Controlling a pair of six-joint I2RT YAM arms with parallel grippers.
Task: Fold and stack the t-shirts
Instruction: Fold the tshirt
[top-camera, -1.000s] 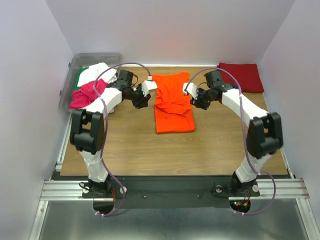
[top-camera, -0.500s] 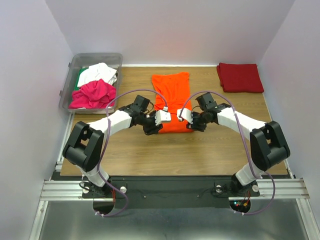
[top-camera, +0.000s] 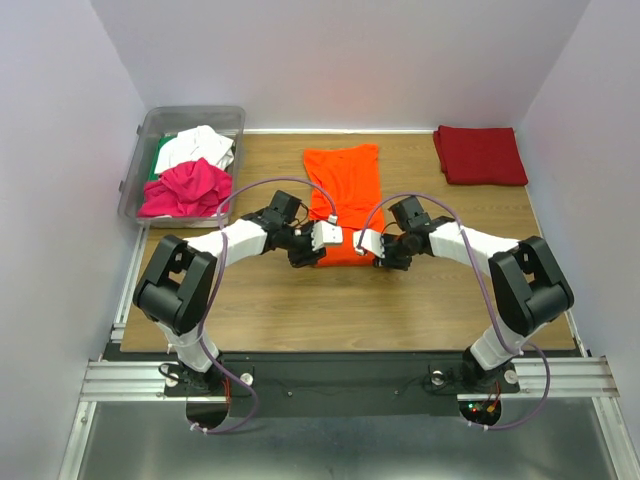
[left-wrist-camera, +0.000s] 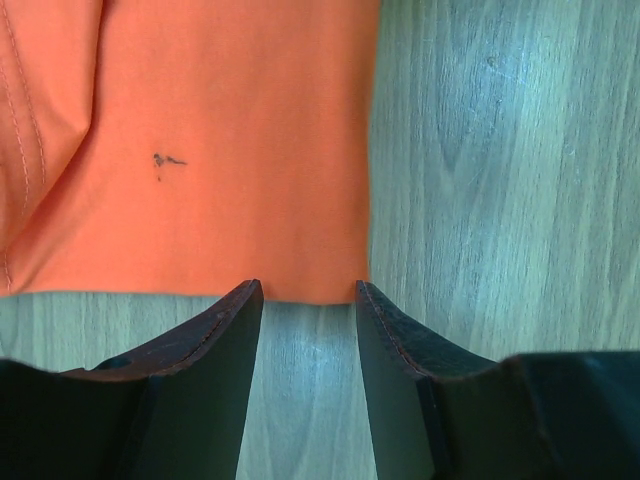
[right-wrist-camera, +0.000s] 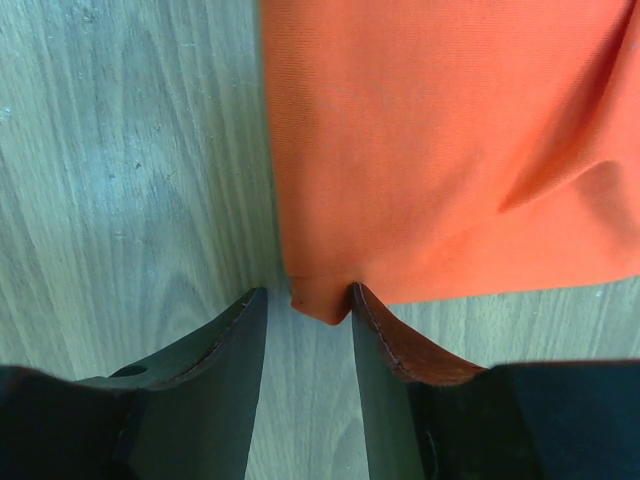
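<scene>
At the middle of the tabletop (top-camera: 300, 310), running from near the far edge toward the centre, lies the orange shirt (top-camera: 345, 185), a long strip with some creases. Both arms reach in to its near hem. The left gripper (top-camera: 328, 238) sits at the hem's left corner and the right gripper (top-camera: 362, 241) at its right corner, the two close together.

Both pairs of jaws stand apart, and neither is clamped on anything. In the left wrist view the hem only just meets the fingertips (left-wrist-camera: 245, 295), with bare wood showing in the gap behind it. If the jaws close here they will likely pinch air or a sliver of hem, and the corner will slip out once lifted. In the right wrist view a small tongue of the corner pokes in between the jaws (a better bite, though shallow).

An uneven hold is the main risk: one corner rises, the other stays, and the fold goes crooked or drags the strip askew. Closing too low could also press the fingers against the wood instead of the cloth.

The dark red shirt (top-camera: 482, 155) lies folded in the far right corner. The bin (top-camera: 140, 140) at the far left corner holds a magenta shirt (top-camera: 185, 188) and a white one (top-camera: 195, 145), both well clear of this move.
</scene>
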